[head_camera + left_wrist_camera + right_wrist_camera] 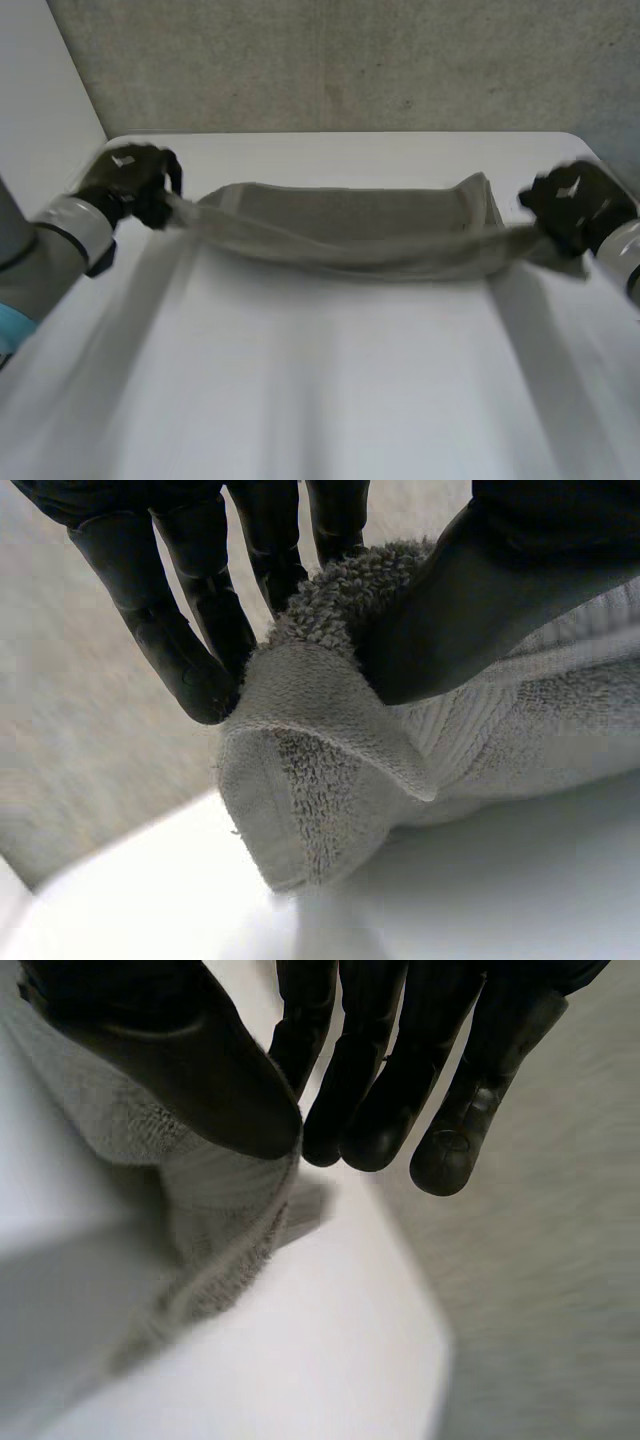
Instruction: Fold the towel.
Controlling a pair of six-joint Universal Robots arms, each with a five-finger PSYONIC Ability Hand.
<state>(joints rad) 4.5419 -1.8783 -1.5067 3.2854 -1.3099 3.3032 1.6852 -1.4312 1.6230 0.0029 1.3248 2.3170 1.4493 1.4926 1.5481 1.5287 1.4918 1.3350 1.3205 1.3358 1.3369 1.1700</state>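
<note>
We see the white table (320,400) taking up the whole lower half of the head view, with a grey speckled wall (350,60) across the top of the frame behind it. The towel (350,225), grey-beige, is stretched across the middle of the frame near the table's far edge, from the left side to the right. Its front edge is drawn into a taut band that sags a little in the centre, and the rest forms a shallow pocket behind that band. Whether its middle touches the table we cannot tell.

The left arm (60,235) enters from the lower left of the frame, and the right arm (625,255) shows at the right edge.

The left hand (130,180) sits at the left end of the towel, the right hand (575,205) at the right end, both at about the same height in the frame.

In the left wrist view the thumb presses a bunched, folded-over corner of towel against the fingers (180,650), so this hand grips the cloth. In the right wrist view the thumb lies on the towel's end and nips it against the fingers (440,1110), with the cloth trailing down from there onto the table.
</note>
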